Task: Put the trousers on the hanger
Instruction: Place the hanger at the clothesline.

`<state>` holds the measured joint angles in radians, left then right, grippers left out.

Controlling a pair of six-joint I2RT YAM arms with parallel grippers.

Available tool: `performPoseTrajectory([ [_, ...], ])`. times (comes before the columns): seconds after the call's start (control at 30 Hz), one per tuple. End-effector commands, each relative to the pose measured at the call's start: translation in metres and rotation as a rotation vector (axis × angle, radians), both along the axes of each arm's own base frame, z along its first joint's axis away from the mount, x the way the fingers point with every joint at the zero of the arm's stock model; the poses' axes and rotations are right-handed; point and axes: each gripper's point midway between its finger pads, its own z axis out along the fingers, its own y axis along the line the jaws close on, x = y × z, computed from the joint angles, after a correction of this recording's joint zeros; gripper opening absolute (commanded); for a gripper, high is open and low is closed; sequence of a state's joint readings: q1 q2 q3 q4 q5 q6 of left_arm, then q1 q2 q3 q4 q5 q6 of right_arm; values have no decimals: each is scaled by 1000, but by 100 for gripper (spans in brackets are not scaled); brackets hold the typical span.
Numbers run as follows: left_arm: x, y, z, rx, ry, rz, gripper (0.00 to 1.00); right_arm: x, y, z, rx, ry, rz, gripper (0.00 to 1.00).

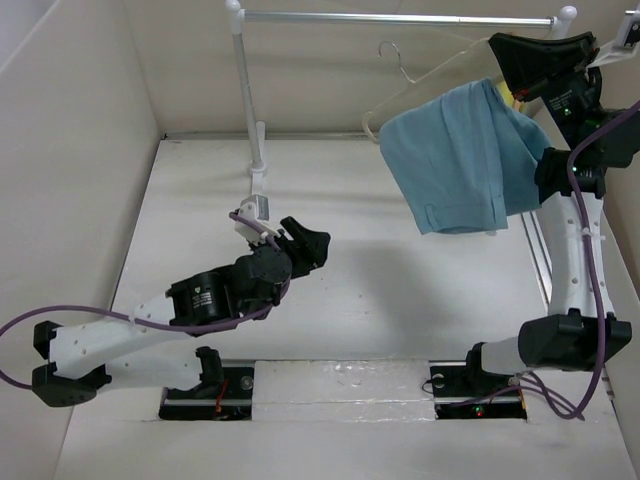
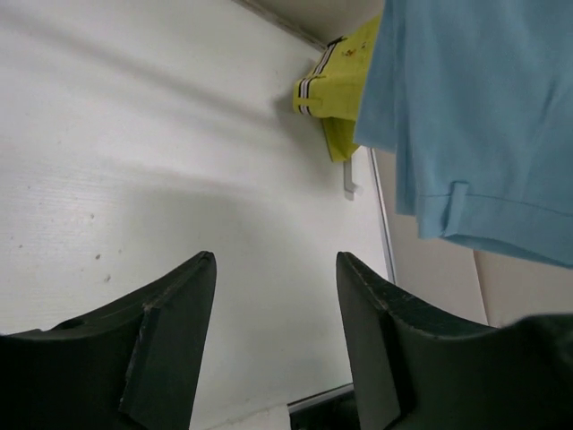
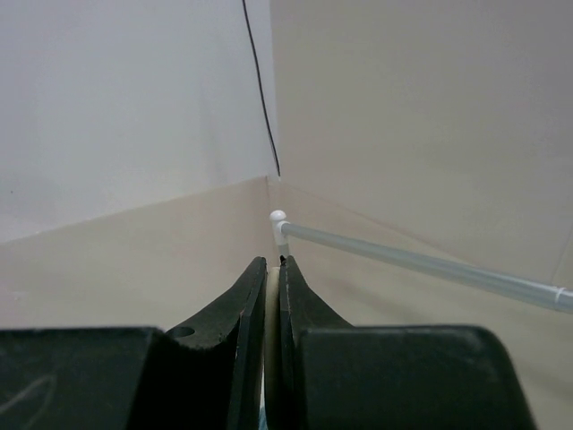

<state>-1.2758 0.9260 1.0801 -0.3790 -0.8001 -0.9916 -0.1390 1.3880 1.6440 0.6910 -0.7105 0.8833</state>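
- Overhead view: the right pincer point(image 1: 505, 55), high up, pinches one end of the hanger point(image 1: 428, 80). The trousers point(image 1: 460, 160) hang folded over it, just below that pincer.
- Only the right wrist view shows its fingers pressed onto a thin pale strip, the rail point(image 3: 421, 264) beyond.
- Left wrist view: the left pincer point(image 2: 276, 258) is spread and holds nothing. The trousers are ahead, up to its right, with a yellow-green garment point(image 2: 336, 90) behind them, barely a sliver from overhead.

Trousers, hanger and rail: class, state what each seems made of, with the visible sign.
Trousers: soft woven cloth, matte light blue; it drapes and shows stitched seams. Hanger: probably plastic, cream, slightly translucent; its hook looks like thin wire. Rail: likely metal; straight, glossy tube.
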Motion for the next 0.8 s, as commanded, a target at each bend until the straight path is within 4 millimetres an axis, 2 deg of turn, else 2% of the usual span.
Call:
performPoseTrajectory([
  [0.0,13,-5,65,-116,-111,49,53,-44,-3,50,46,-206,-21,0],
  [0.07,18,-20,77,-63,-155,28,56,-40,-5,51,54,-193,-41,0],
  [0.1,18,-26,95,-87,-173,15,56,-35,-7,51,57,-188,-44,0],
  [0.13,19,-31,99,-78,-178,4,56,-30,-10,51,57,-181,-53,0],
  [0.2,18,-50,97,-65,-180,-44,56,-32,-16,64,44,-213,-75,0],
  [0.23,17,-55,93,-65,-177,-60,56,-20,-18,62,45,-193,-75,0],
  [0.3,17,-61,83,-70,-168,-68,56,-23,-28,74,37,-224,-106,0],
  [0.37,20,-63,79,-59,-167,-57,56,-10,-35,75,40,-208,-125,0],
  [0.4,22,-63,81,-47,-178,-50,56,-14,-39,84,32,-235,-144,0],
  [0.47,28,-66,85,-22,-193,-20,56,6,-40,77,24,-191,-123,0],
  [0.5,28,-66,85,-22,-193,-20,56,5,-40,78,22,-201,-122,0],
  [0.53,32,-69,85,-14,-202,0,57,8,-40,74,20,-195,-116,0],
  [0.57,36,-70,97,-45,-225,27,59,4,-39,75,19,-204,-125,0],
  [0.6,43,-71,109,-56,-246,22,62,8,-44,72,38,-186,-145,0],
  [0.63,73,-69,109,-70,-232,45,62,13,-47,69,46,-174,-161,0],
  [0.67,85,-72,113,-107,-215,19,62,22,-50,66,54,-162,-171,0],
  [0.7,87,-86,121,-163,-199,-85,60,25,-51,68,59,-169,-167,0],
  [0.77,103,-89,118,-211,-165,-117,57,20,-55,83,68,-204,-164,0],
])
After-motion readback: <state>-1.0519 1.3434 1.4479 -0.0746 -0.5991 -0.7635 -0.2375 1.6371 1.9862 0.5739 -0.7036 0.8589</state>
